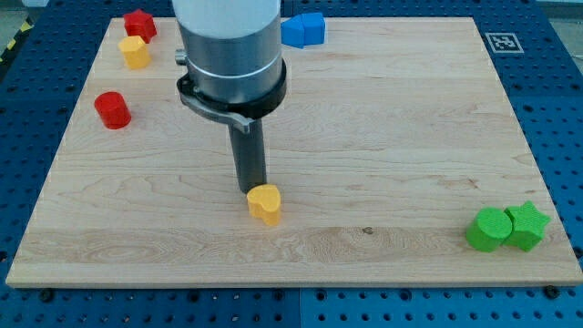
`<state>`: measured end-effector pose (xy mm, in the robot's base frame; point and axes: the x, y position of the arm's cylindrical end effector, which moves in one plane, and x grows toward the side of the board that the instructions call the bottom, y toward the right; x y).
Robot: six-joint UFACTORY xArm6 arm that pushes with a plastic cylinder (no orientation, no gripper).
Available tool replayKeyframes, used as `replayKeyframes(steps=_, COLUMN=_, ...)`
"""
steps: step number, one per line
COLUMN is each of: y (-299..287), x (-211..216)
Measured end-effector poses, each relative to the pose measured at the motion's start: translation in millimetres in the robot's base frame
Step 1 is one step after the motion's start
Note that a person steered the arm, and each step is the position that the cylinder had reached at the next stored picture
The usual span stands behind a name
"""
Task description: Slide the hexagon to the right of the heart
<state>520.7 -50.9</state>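
Standing at lower centre of the frame: my tip (251,189), the bare end of a dark rod with no jaws to open or close and nothing held, just touching or all but touching the upper-left edge of the yellow heart (265,203). Task item: yellow hexagon (134,52), upper left of the frame, just below a red star-like block (139,23) and well apart from the heart. Other items: red cylinder (113,109), left side; blue block (303,29), top centre, partly behind the arm; green cylinder (489,229) and green star (528,225), touching, lower right. Board (392,137): pale wood. Handling note, as a judgement: lift clear of the heart without nudging it, come round to the hexagon's upper-left face, and push it diagonally down and rightward, passing above the heart, to rest just off the heart's right side.
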Motion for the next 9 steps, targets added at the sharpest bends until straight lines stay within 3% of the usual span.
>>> replayKeyframes(steps=3, y=19, x=38)
replayKeyframes(steps=6, y=-61, x=-133)
replayKeyframes(steps=7, y=-98, x=-169)
replayKeyframes(steps=8, y=-99, x=-170)
replayKeyframes(steps=9, y=-137, x=-179)
